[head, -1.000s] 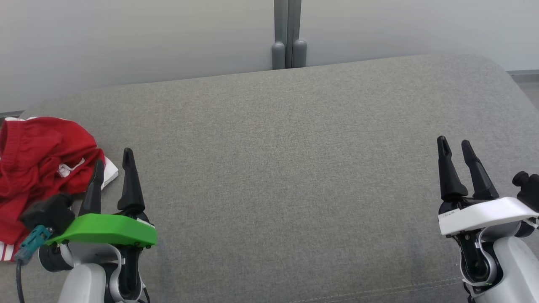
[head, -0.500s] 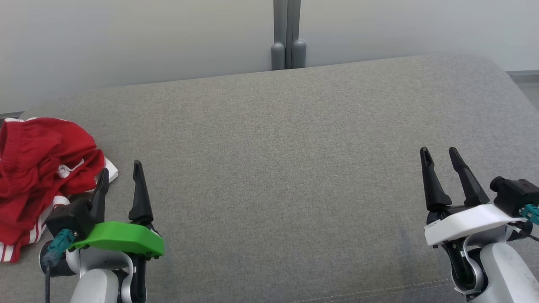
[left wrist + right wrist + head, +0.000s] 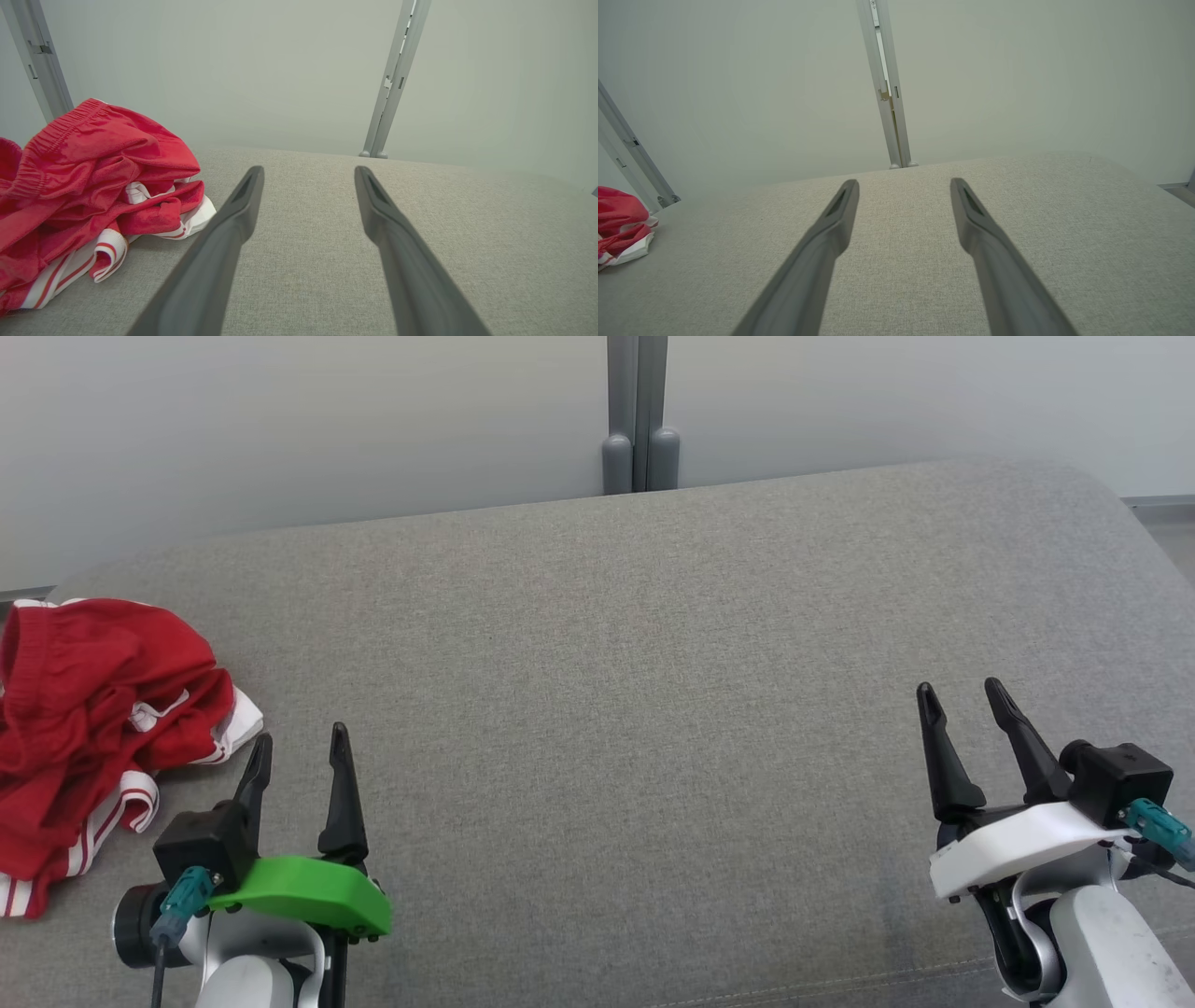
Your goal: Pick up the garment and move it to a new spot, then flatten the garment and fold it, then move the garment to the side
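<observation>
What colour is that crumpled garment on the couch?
Red garment with white striped trim, clearest in the left wrist view.

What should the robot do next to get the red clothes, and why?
Probably swing the left claw leftward toward the crumpled red-and-white fabric garment. That claw is open, empty and the nearer one. The garment lies untouched just to its left on the grey fabric cushion, while the right claw sits at the far side.
</observation>
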You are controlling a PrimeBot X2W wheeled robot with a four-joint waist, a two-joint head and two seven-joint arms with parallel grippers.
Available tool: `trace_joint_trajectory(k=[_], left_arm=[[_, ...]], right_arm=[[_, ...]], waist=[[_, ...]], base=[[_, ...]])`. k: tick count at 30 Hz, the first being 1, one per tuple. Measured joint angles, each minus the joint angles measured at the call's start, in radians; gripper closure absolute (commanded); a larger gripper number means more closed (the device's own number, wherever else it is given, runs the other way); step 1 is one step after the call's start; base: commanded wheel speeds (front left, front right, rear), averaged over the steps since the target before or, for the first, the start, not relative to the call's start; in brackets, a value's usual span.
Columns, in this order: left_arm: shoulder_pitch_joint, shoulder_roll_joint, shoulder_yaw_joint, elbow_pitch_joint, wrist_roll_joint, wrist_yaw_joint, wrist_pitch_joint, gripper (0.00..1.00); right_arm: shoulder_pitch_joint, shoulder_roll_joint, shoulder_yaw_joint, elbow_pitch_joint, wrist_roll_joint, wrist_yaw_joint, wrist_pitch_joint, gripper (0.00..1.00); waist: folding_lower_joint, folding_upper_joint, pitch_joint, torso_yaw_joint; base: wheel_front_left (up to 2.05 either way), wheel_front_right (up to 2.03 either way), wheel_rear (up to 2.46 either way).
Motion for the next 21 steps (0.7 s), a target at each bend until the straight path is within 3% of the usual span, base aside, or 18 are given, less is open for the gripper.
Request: trace_joint_trajectory(k=[11, 21], left_arm=[[0.025, -0.007, -0.005, 0.007, 0.027, -0.01, 0.001, 0.0], [0.028, -0.002, -0.01, 0.005, 0.089, 0.0, -0.002, 0.0]], right_arm=[[0.009, 0.018, 0.003, -0.003, -0.025, 0.0, -0.006, 0.0], [0.023, 0.028, -0.02, 0.001, -0.117, 0.0, 0.007, 0.0]], waist=[[0.0, 0.0, -0.005, -0.001], [0.0, 0.0, -0.008, -0.004]], base=[[0.0, 0.0, 0.0], [0.0, 0.0, 0.0]])
